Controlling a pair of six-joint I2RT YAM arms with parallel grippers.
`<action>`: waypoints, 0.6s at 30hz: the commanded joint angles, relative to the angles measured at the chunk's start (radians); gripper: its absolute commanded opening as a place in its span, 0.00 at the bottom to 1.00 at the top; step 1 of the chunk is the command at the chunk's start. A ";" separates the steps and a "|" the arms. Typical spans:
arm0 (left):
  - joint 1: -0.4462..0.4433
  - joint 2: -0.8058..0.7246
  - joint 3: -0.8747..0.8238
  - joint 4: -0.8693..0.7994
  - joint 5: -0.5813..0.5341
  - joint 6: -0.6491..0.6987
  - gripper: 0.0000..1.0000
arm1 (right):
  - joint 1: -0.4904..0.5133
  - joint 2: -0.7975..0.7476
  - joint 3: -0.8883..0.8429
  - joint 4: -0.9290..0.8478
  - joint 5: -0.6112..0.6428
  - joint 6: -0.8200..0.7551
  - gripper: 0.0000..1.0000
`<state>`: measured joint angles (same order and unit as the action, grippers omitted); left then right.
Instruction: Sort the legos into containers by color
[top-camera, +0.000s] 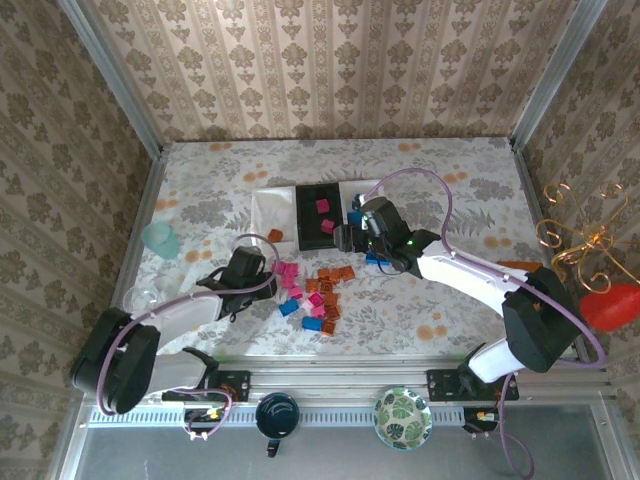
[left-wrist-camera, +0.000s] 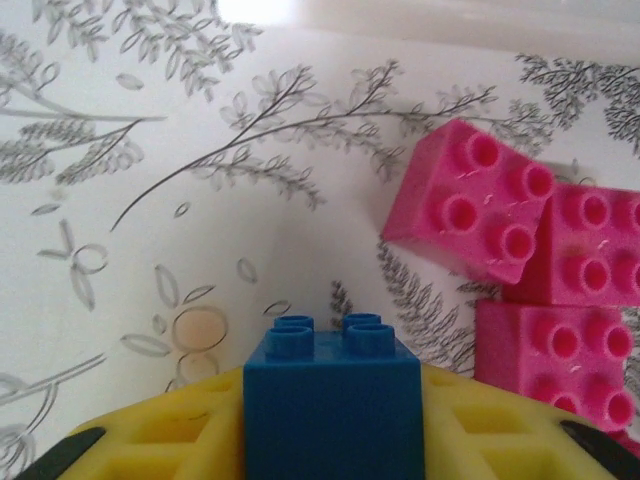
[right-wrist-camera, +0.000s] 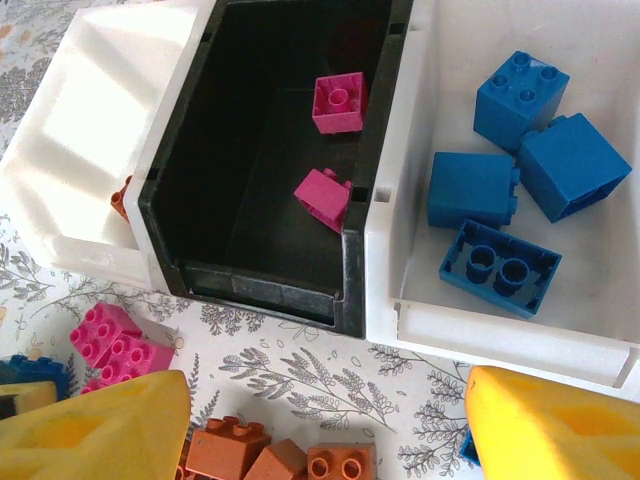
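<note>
Left pincer (left-wrist-camera: 330, 455) pinches a blue brick (left-wrist-camera: 330, 400), pink bricks (left-wrist-camera: 560, 290) at its two o'clock; right pincer (right-wrist-camera: 325, 425) hangs spread, black tray (right-wrist-camera: 250, 170) at twelve o'clock.

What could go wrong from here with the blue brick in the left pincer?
The blue brick sticks out of the left pincer, so it may slip. Pink bricks lie close beside it and could get knocked. The tray holding blues sits below the right pincer; the pincers might collide.

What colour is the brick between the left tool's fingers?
The brick is blue, clearest in the left wrist view.
</note>
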<state>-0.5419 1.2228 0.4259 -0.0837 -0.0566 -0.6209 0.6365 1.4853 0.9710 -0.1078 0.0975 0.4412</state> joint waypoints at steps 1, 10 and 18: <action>0.003 -0.062 -0.014 -0.052 -0.004 -0.002 0.36 | -0.004 -0.022 -0.011 0.010 0.010 0.001 0.74; -0.105 -0.068 0.196 -0.094 -0.008 0.036 0.27 | -0.021 -0.088 -0.081 0.019 0.051 0.023 0.74; -0.180 0.318 0.626 0.012 0.060 0.124 0.25 | -0.024 -0.207 -0.211 -0.013 0.095 0.058 0.75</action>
<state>-0.7025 1.4548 0.9360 -0.1127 -0.0254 -0.5640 0.6159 1.3178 0.7921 -0.1047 0.1509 0.4709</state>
